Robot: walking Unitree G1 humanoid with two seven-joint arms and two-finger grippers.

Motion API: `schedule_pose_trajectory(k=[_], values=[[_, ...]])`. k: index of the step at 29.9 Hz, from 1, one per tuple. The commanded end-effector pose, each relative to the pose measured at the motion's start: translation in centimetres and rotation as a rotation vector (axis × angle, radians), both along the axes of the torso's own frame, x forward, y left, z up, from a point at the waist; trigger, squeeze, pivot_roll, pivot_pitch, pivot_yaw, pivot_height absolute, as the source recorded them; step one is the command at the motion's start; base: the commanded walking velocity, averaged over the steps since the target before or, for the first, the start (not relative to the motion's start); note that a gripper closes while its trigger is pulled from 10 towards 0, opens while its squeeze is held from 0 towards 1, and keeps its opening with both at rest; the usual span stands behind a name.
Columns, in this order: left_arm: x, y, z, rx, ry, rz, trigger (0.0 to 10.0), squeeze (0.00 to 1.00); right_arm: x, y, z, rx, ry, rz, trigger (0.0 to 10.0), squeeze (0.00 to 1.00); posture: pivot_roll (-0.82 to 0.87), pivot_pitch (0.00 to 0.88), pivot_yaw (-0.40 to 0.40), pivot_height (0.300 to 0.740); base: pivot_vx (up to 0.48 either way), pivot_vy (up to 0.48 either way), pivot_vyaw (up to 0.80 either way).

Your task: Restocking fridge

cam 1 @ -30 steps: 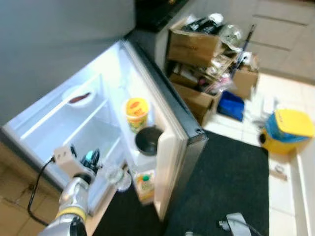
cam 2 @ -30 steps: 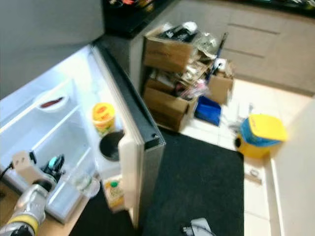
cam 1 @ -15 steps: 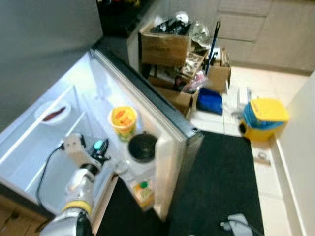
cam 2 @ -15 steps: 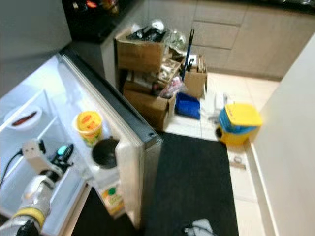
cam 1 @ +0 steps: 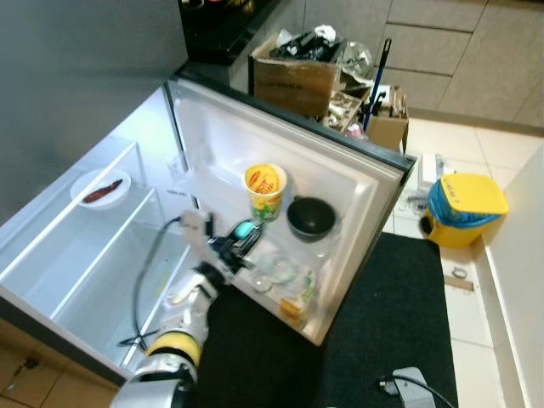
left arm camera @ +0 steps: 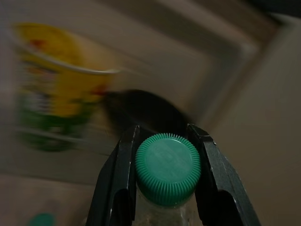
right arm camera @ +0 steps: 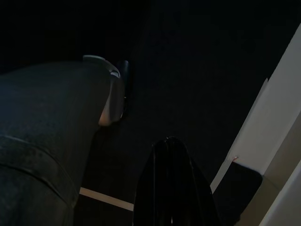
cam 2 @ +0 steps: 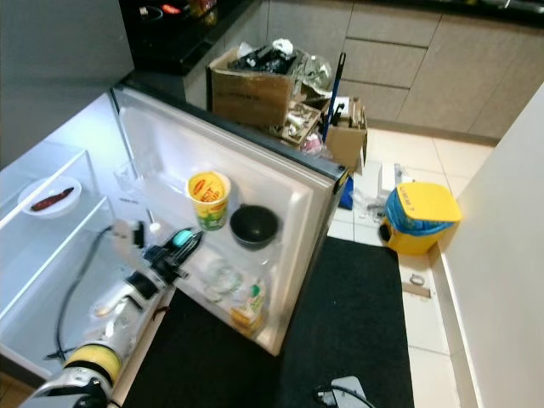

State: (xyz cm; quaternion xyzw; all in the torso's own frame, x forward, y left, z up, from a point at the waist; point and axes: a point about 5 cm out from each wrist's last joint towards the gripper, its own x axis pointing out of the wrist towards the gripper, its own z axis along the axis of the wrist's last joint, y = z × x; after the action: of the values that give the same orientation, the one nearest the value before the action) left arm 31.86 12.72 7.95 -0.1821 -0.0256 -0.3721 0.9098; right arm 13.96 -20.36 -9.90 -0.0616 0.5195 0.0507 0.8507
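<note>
Since a moment ago the left gripper (cam 1: 240, 249) has swung off the fridge's main compartment toward the door shelves, and the fridge door has swung wider open, so its inside now faces us. It is clamped on a clear bottle with a green cap (left arm camera: 168, 168) — the two black fingers (left arm camera: 117, 179) pinch it just under the cap, one on each side. The bottle hangs just in front of the door shelf, near the yellow cup (cam 1: 264, 189) and the black bowl (cam 1: 309, 217), with a juice carton (cam 2: 247, 308) in the shelf below. A white plate (cam 1: 100, 188) with something dark on it sits on a glass shelf, well apart from all this. The right gripper (right arm camera: 171, 188) hangs idle in the shade, fingers pressed together. What I'd worry about is the crowding: the door shelf is already busy, and a bottle held so high can swing and knock the cup or bowl — or snag the shelf rail and slip from the pinch onto the dark mat (cam 1: 399, 314).
</note>
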Motion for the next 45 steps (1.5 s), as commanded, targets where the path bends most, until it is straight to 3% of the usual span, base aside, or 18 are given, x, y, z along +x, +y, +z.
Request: schedule_pose_trajectory(k=[1, 4, 7, 12, 16, 18, 21, 23, 25, 28, 31, 32, 34, 37, 38, 39, 45], values=[[-0.3, 0.5, -1.0, 0.027, 0.043, 0.024, 10.0, 0.00, -0.4, -0.2, -0.1, -0.009, 0.007, -0.004, 10.0, 0.00, -0.04, 0.061, -0.013, 0.740, 0.000, 0.000, 0.00], [-0.4, 1.0, -1.5, 0.049, 0.069, 0.049, 10.0, 0.00, -0.4, -0.2, -0.1, -0.008, 0.007, -0.004, 10.0, 0.00, -0.04, 0.061, -0.013, 0.740, 0.000, 0.000, 0.00], [-1.4, 3.9, -3.9, 0.109, 0.201, 0.164, 10.0, 0.00, -0.4, -0.2, -0.1, -0.007, 0.007, -0.006, 10.0, 0.00, -0.04, 0.062, -0.011, 0.740, 0.000, 0.000, 0.00], [-3.1, 6.2, -6.2, 0.169, 0.325, 0.265, 10.0, 0.00, -0.6, -0.1, -0.2, 0.012, 0.013, -0.007, 10.0, 0.00, -0.04, 0.063, -0.012, 0.740, 0.000, 0.000, 0.00], [-6.0, 9.2, -9.1, 0.265, 0.505, 0.454, 10.0, 0.00, -0.5, 0.1, -0.1, 0.029, 0.004, 0.001, 10.0, 0.00, -0.04, 0.061, -0.016, 0.740, 0.000, 0.000, 0.00], [-6.6, 9.7, -9.7, 0.281, 0.538, 0.490, 10.0, 0.00, -0.4, 0.1, -0.1, 0.030, 0.004, 0.005, 10.0, 0.00, -0.04, 0.061, -0.016, 0.740, 0.000, 0.000, 0.00], [-9.0, 11.1, -11.5, 0.317, 0.661, 0.594, 10.0, 0.00, -0.3, 0.0, -0.1, 0.030, 0.002, 0.011, 10.0, 0.00, -0.04, 0.061, -0.018, 0.740, 0.000, 0.000, 0.00], [-9.5, 11.3, -11.8, 0.330, 0.683, 0.607, 10.0, 0.00, -0.3, 0.0, 0.0, 0.030, 0.001, 0.012, 10.0, 0.00, -0.04, 0.061, -0.018, 0.740, 0.000, 0.000, 0.00], [-11.6, 11.9, -13.2, 0.368, 0.768, 0.649, 10.0, 0.00, -0.2, -0.2, 0.0, 0.023, 0.002, -0.006, 10.0, 0.00, -0.04, 0.057, -0.021, 0.740, 0.000, 0.000, 0.00], [-12.7, 12.1, -13.9, 0.381, 0.817, 0.672, 10.0, 0.00, -0.2, -0.2, 0.0, 0.022, 0.005, -0.002, 10.0, 0.00, -0.04, 0.056, -0.022, 0.740, 0.000, 0.000, -0.29], [-16.4, 12.4, -15.7, 0.407, 0.956, 0.722, 10.0, 0.00, -0.3, -0.2, -0.1, 0.024, 0.017, 0.003, 10.0, 0.00, -0.04, 0.055, -0.024, 0.740, 0.000, 0.000, -0.78], [-16.4, 12.4, -15.7, 0.407, 0.956, 0.722, 10.0, 0.00, -0.3, -0.2, -0.1, 0.024, 0.017, 0.003, 10.0, 0.00, -0.04, 0.055, -0.024, 0.740, 0.000, 0.000, -0.78], [-18.9, 12.4, -16.7, 0.429, 1.043, 0.738, 10.0, 0.00, -0.3, -0.2, -0.1, 0.022, 0.018, 0.010, 10.0, 0.00, -0.04, 0.055, -0.024, 0.740, 0.000, 0.000, -0.78], [-19.5, 12.3, -17.0, 0.435, 1.065, 0.742, 10.0, 0.00, -0.3, -0.2, -0.1, 0.021, 0.018, 0.013, 10.0, 0.00, -0.04, 0.055, -0.024, 0.740, 0.000, 0.000, -0.78], [-20.7, 12.1, -17.4, 0.443, 1.105, 0.742, 10.0, 0.00, -0.3, -0.3, 0.0, 0.013, 0.012, 0.014, 10.0, 0.00, -0.04, 0.055, -0.025, 0.740, 0.000, 0.000, 0.00], [-20.9, 12.0, -17.5, 0.444, 1.114, 0.740, 10.0, 0.00, -0.2, -0.3, 0.0, 0.010, 0.010, 0.013, 10.0, 0.00, -0.04, 0.055, -0.025, 0.740, 0.000, 0.000, 0.00], [-20.8, 11.7, -17.6, 0.440, 1.109, 0.734, 10.0, 0.00, -0.2, -0.3, 0.0, 0.006, 0.009, 0.013, 10.0, 0.00, -0.03, 0.051, -0.026, 0.740, 0.000, 0.000, 0.00]])
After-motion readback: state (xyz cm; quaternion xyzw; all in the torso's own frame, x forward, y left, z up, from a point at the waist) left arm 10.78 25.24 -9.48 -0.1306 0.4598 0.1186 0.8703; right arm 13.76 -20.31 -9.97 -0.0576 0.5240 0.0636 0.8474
